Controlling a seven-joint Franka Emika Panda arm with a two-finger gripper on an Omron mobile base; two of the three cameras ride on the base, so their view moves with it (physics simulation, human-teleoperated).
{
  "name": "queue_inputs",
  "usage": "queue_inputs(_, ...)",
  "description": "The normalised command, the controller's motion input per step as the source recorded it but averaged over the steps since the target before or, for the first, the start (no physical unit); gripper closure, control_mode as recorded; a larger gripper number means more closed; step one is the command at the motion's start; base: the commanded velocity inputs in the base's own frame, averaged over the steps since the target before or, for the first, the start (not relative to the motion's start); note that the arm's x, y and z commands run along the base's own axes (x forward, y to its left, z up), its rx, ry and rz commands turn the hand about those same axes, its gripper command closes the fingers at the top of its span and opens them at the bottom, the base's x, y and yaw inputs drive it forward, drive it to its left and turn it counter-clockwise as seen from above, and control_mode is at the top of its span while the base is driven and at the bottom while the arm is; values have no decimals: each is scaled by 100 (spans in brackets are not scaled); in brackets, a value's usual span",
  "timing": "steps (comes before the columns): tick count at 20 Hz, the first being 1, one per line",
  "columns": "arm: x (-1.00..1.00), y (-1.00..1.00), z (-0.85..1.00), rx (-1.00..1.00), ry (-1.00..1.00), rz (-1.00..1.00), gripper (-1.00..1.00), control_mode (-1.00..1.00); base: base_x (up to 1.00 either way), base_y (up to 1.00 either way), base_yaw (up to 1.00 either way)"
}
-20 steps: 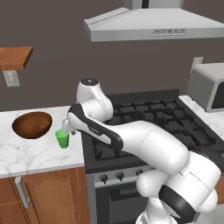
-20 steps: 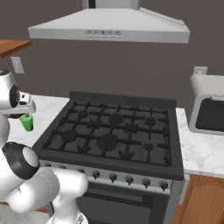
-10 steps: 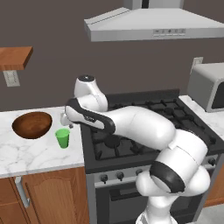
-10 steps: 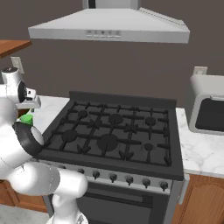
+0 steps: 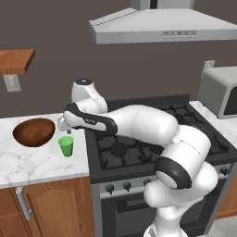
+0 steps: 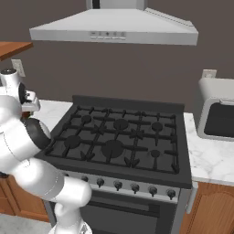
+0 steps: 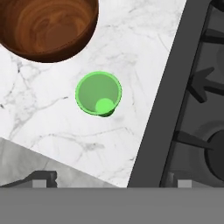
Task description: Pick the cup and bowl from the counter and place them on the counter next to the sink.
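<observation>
Marble counter (image 5: 32,162) held both of the task's things when we looked, and we placed everything else by the cup. We saw the cup (image 5: 66,146) standing upright on the white top, small and bright green, its open mouth facing up. We found the bowl (image 5: 34,132) a little way off from the cup on the side away from the stove, dark brown and glossy inside, apart from the cup and much wider than it. On the cup's other side, we saw the black stove (image 5: 152,139) butting against the counter's edge, with marble showing between that edge and the cup.

From the hand view we looked straight down into the cup (image 7: 98,93), with its base showing as a paler green disc inside the rim. We saw the bowl (image 7: 46,26) toward the top corner of that view and the stove's dark grates (image 7: 197,92) along one side.

We found the gripper (image 5: 64,128) poised well above the counter, off to one side of the cup, with its jaws spread wide and nothing between them. We could not see it touching the cup. A grey range hood (image 5: 166,28) hung over the stove, well above the cup.
</observation>
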Motion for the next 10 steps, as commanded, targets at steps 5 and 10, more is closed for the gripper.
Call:
queue_inputs(5, 41, 15, -9, 0, -1, 0, -100, -100, 0, 0, 0)
queue_inputs(10, 41, 5, -15, 0, -2, -2, -100, -100, 0, 0, 0)
